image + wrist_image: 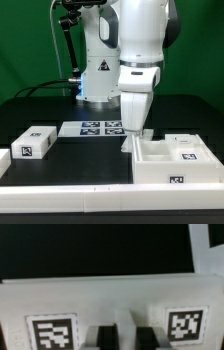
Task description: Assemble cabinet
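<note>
The white cabinet body (172, 160), an open box with tags on its front, stands at the exterior view's right. My gripper (133, 137) points straight down at the box's left wall. In the wrist view my gripper (128, 334) has its two dark pads pressed on either side of a thin white wall, so it is shut on that wall. Beyond it lies a white cabinet panel (110, 297) with two tags. A separate white cabinet block (35, 142) with a tag lies at the exterior view's left, apart from the gripper.
The marker board (98, 127) lies flat behind the parts, in front of the robot base (98, 80). A long white rail (60, 186) runs along the table's front edge. Black tabletop lies between the block and the box.
</note>
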Tool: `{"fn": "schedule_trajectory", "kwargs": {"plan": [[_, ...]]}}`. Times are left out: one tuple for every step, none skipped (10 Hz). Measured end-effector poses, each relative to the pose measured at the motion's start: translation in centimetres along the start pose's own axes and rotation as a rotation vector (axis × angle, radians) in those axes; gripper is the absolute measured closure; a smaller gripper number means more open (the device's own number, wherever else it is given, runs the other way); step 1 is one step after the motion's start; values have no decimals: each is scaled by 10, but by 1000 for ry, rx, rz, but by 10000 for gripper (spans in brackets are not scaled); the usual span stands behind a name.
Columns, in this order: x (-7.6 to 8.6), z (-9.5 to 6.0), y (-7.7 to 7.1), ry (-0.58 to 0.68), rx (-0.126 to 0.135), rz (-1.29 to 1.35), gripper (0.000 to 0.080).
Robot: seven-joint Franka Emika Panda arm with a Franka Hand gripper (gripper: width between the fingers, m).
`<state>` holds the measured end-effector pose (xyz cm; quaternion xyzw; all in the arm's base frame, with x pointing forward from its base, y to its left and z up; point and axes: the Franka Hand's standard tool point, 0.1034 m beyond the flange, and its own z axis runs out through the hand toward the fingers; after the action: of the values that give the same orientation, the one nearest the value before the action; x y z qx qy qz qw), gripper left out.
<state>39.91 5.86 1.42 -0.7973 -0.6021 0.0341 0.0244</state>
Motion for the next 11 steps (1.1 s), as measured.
{"fn": "schedule_trajectory", "kwargs": {"plan": [[0, 0, 0, 0, 0, 0, 732], [0, 0, 0, 0, 0, 0, 732], [0, 0, 0, 0, 0, 0, 732], [0, -1, 0, -1, 0, -2, 732], [3, -9, 1, -11, -1, -12, 732], [7, -20, 1, -24, -3, -28, 732], [10, -27, -1, -34, 2, -39, 731], [12, -32, -2, -46, 12, -49, 731], [13, -35, -1, -52, 16, -54, 731], [12, -32, -2, -52, 20, -52, 731], [12, -31, -2, -52, 21, -52, 731]]}}
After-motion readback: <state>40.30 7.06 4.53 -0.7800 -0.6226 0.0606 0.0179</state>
